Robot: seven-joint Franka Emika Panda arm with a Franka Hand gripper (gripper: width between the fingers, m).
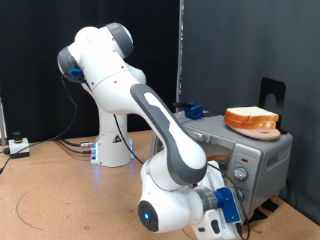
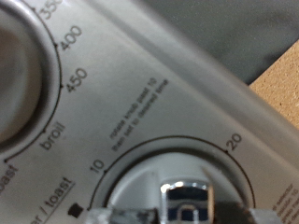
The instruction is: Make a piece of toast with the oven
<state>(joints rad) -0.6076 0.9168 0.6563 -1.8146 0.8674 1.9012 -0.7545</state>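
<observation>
Wrist view: I have the gripper [image 2: 184, 213] pressed up to the oven's [image 2: 177, 84] silver control panel, right at the lower timer knob [image 2: 177, 182]. A shiny handle sits on the knob face; I cannot tell whether the jaws are parted or closed on it. Around the knob I read dial marks 10 and 20. A second knob [image 2: 21, 70] beside it carries 350, 400, 450, broil and toast.

Exterior view: the gripper [image 1: 232, 205] is low at the oven's [image 1: 245, 150] front, at the knob column on the exterior view's right side of the door. The arm [image 1: 160, 120] bends down from its base at the left. Two slices of bread lie in a round wooden dish [image 1: 252, 127] on top of the oven, well apart from the gripper. A wooden table [image 1: 60, 195] carries everything.
</observation>
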